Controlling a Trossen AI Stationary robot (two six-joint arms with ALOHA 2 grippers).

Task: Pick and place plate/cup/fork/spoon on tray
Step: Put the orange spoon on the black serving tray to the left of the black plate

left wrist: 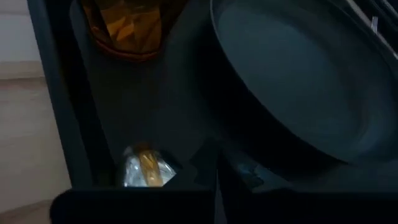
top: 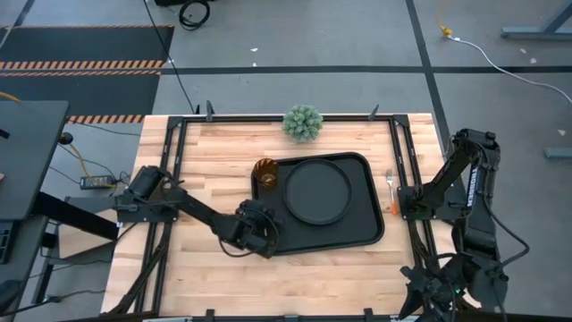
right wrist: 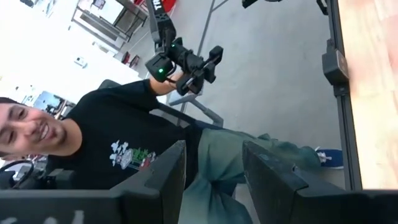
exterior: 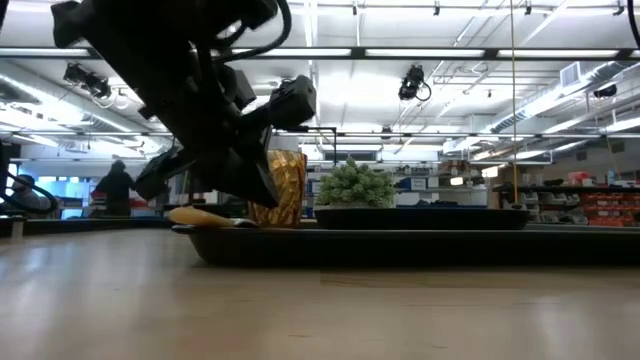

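Over the tray's [top: 371,234] left edge, my left gripper [top: 257,234] is pinched shut beside the spoon [left wrist: 144,167], its yellowish handle showing. My right gripper [right wrist: 214,174] waits off-table, fingers apart.

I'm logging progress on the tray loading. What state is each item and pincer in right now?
plate: flat on the tray.
cup: upright in the tray's corner, beside the plate.
spoon: at the tray's edge, not held.
fork: on the table, outside the tray.
left pincer: shut, empty, beside the spoon.
right pincer: open, empty, off the table's edge.
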